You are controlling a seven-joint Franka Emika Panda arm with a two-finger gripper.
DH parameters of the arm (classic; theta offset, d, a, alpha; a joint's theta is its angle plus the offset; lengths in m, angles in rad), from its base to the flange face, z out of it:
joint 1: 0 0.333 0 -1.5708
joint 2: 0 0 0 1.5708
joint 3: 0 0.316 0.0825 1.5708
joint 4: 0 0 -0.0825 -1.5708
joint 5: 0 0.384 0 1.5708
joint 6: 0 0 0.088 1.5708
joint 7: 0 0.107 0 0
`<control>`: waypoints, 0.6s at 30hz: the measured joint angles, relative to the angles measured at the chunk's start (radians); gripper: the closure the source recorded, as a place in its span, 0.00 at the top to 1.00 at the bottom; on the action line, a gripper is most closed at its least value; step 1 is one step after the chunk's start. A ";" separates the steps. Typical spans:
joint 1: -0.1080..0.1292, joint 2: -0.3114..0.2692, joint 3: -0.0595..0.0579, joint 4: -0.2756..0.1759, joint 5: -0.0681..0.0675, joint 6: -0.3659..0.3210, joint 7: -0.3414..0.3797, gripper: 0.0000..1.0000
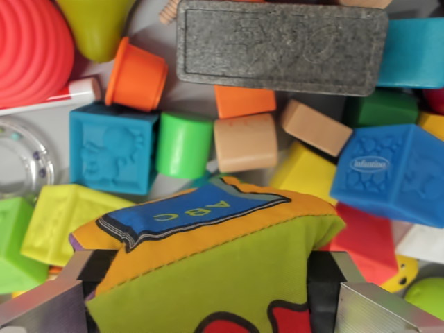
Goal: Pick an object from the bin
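A soft fabric cube (208, 270), orange and lime green with a blue "ABC" patch, fills the bottom middle of the wrist view. My gripper (208, 295) is shut on it: one metal finger (48, 302) presses its left side and the other finger (378, 305) its right side. The cube's top corner tilts up toward the camera, above the toys below. Its lower part is cut off by the frame's edge.
The bin holds many toys: a grey felt eraser block (281, 45), a blue embossed cube (111, 149), a green cylinder (184, 144), an orange cup (135, 75), a tan cylinder (246, 142), a blue Infantino block (392, 173), a red ribbed dome (31, 48), a yellow block (59, 222).
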 joint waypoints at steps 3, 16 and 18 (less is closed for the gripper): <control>0.000 -0.017 0.000 0.008 0.000 -0.025 0.000 0.00; 0.000 -0.091 0.000 0.062 -0.001 -0.152 0.002 0.00; 0.000 -0.102 0.000 0.074 -0.001 -0.175 0.002 0.00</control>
